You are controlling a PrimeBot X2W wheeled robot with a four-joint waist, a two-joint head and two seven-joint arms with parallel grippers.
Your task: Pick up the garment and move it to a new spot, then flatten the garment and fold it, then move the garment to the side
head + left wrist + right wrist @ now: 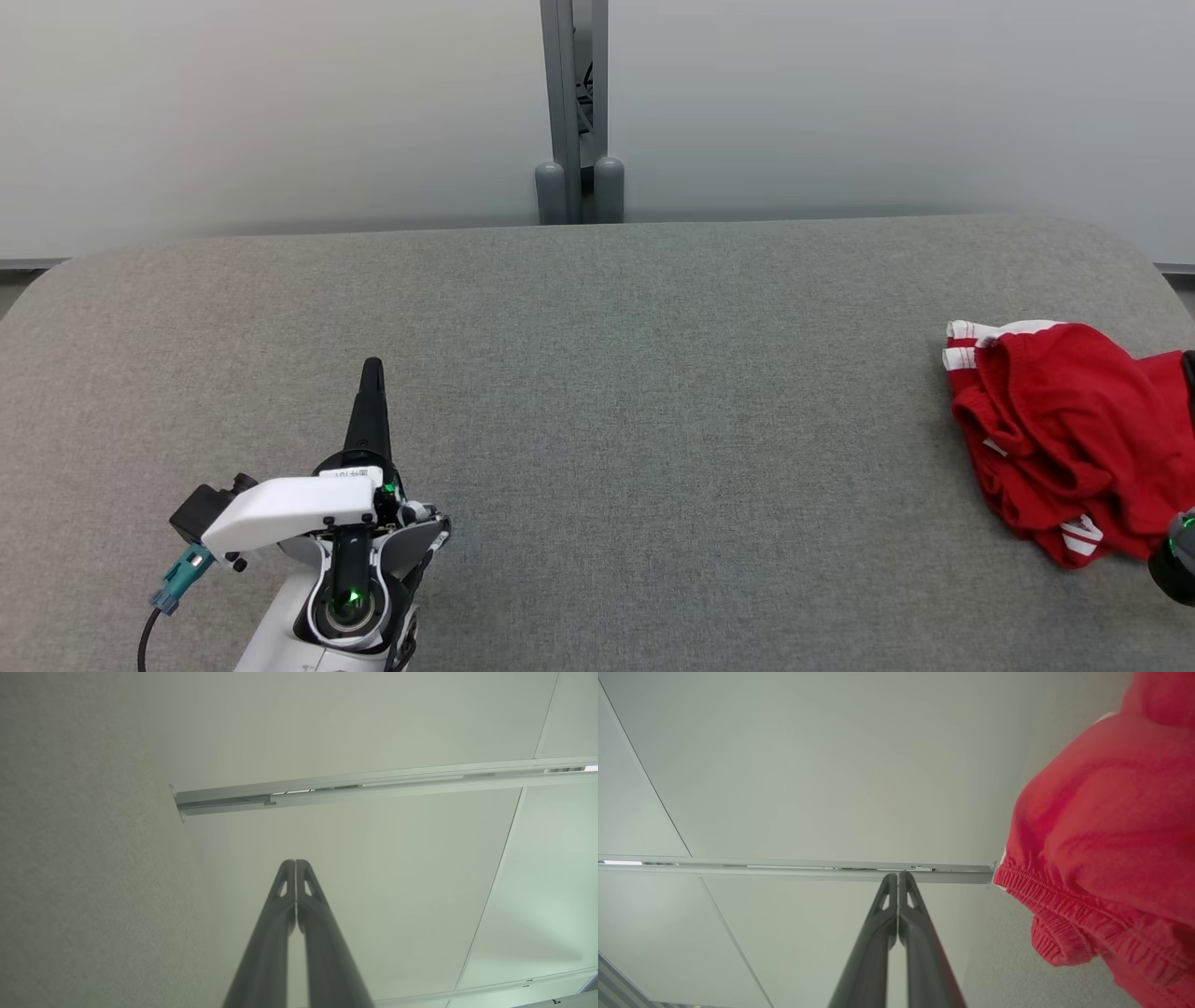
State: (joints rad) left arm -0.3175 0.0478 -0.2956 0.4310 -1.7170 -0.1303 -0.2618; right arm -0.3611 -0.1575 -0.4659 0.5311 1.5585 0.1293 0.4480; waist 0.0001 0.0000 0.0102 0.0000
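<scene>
**Garment still bunched at the right edge; flattening and folding left to do**

The grey fabric-covered tabletop (597, 373) is seen bare across its middle and left. The red garment (1064, 439), trimmed with white stripes, is found in a crumpled heap against the tabletop's right edge, about midway between the near and far sides. Folds are piled over one another and a gathered elastic hem is turned outward, so it is judged neither flattened nor folded. Whether this spot is its first place or the new one cannot be told.

The left gripper (372, 369) is held over the near-left part of the tabletop, well apart from the garment, its two dark fingers pressed together on nothing. The right gripper (897, 876) is likewise closed and empty, with the garment just beside it but not between its fingers.

The spreading, the folding and the final move to the side are all judged outstanding.
</scene>
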